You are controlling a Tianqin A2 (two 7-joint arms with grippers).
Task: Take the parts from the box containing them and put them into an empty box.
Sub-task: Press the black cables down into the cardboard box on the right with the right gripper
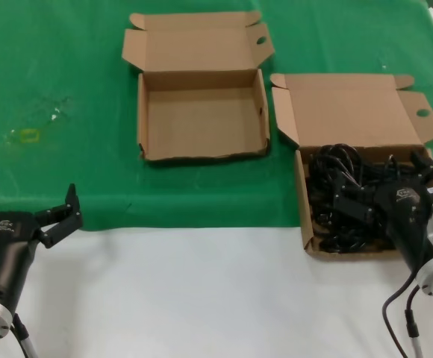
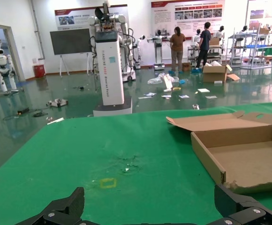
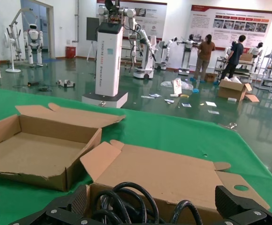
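Observation:
The black power cords lie in a tangled heap in the cardboard box with the tall lid at the right. My right gripper is open and hangs just over the cords, with loops of cable between its spread fingers. The right gripper holds nothing. The empty box with the short lid stands at the middle back, to the left of the full box, and also shows in the right wrist view. My left gripper is open and empty at the front left, over the white table.
A green cloth covers the back of the table, with a small yellow mark at the left. The front strip is white. The empty box lies ahead and to one side of the left gripper.

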